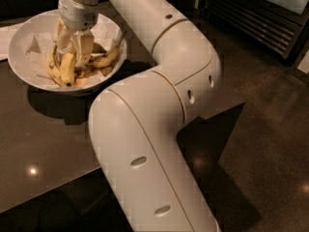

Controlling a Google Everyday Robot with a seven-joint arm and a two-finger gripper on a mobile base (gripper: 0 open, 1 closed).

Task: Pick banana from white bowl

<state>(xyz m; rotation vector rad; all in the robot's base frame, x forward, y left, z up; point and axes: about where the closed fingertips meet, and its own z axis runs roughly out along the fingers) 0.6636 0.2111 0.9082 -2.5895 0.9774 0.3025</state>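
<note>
- The gripper (pixel 72 50) is sunk into the white bowl (pixel 26 40); its grasp cannot be told.
- Just below it: a smaller banana (pixel 65 70).
- Beside it, toward the arm (pixel 159 110): the banana (pixel 108 58), curved, stem up.

The hand (pixel 72 52) hangs inside the bowl (pixel 21 42) at the upper left of the frame, low among the bananas (pixel 107 58), which crowd the bowl's middle and right. Only crumpled paper (pixel 36 47) covers the bowl's left part, so there is room there. The arm (pixel 159 105) rises from bottom centre and bends over the bowl's right rim, blocking that side. Open bench (pixel 43 139) lies below the bowl.
</note>
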